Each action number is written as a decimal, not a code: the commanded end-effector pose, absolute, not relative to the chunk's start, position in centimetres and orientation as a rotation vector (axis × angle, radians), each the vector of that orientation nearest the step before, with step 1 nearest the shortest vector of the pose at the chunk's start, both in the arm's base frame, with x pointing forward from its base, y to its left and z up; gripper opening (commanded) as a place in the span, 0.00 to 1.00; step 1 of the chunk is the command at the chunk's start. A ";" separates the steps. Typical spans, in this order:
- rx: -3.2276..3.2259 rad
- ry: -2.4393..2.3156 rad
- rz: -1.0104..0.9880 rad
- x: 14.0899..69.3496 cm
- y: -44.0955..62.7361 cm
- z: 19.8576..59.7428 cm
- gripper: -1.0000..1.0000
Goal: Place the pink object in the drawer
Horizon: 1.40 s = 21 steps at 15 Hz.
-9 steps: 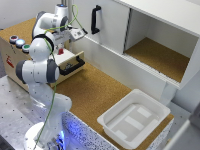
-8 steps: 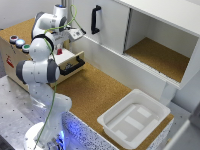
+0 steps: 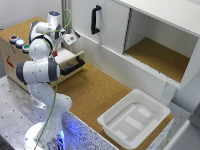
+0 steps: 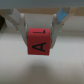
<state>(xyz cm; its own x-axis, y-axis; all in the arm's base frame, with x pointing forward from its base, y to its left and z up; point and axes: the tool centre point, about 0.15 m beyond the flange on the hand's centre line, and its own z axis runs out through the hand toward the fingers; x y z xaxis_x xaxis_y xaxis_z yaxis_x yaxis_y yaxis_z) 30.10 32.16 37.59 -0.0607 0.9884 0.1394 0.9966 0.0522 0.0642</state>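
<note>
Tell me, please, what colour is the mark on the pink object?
Black: the pink object bears a black letter-like mark on its face. The wrist view shows it best.

Pink object [image 4: 39, 43] with a black letter between the end effector [image 4: 40, 31] fingers.

Both pictures are soft and low in detail. The exterior view is evenly, brightly lit; the white cabinet [image 3: 107, 30] looks washed out, its open recess falls into shade, and blue light glows at the arm's base. The wrist view is blurrier, with the block [image 4: 40, 43] casting a faint shadow beneath.
</note>
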 end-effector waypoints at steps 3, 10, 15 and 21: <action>-2.273 -2.062 -0.124 34.9 35.5 33.1 0.00; -2.259 -2.128 -0.179 33.1 32.0 38.0 1.00; -2.297 -2.150 -0.278 31.4 26.9 46.0 1.00; -2.357 -2.191 -0.291 30.9 25.4 48.8 1.00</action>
<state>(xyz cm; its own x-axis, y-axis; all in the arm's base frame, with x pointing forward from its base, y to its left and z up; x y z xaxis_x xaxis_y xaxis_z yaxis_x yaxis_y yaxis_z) 31.66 27.09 46.40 0.0801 0.9934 0.0815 0.9846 -0.0916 0.1491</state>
